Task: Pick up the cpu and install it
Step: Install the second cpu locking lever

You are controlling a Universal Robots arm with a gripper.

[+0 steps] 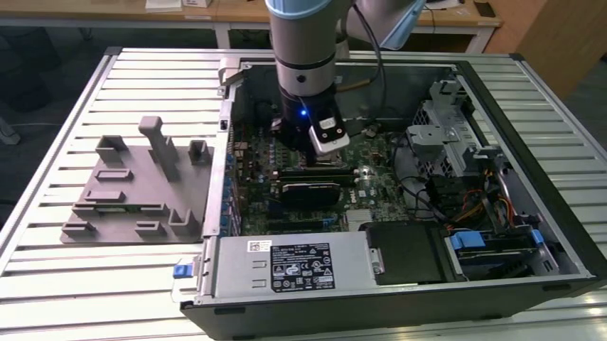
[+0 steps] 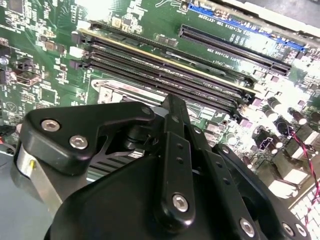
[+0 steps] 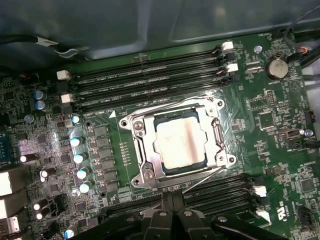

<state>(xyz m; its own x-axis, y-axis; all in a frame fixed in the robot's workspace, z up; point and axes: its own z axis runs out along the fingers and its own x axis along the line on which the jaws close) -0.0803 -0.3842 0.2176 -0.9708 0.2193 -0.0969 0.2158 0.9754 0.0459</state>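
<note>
Hovering inside the open computer case [image 1: 399, 284], my gripper [image 3: 172, 220] hangs just above the green motherboard [image 3: 280, 135]. It is closed. The cpu [image 3: 179, 141] lies flat in the socket [image 3: 145, 175], silver top up, metal frame around it, between the rows of memory slots [image 3: 150, 82].

A pale slatted metal table [image 1: 76, 284] fills the exterior view. Behind it stand light wooden desks [image 1: 190, 18] with white legs, over a dark floor [image 1: 43, 78]. A wooden panel [image 1: 555, 35] rises at the exterior view's right.
</note>
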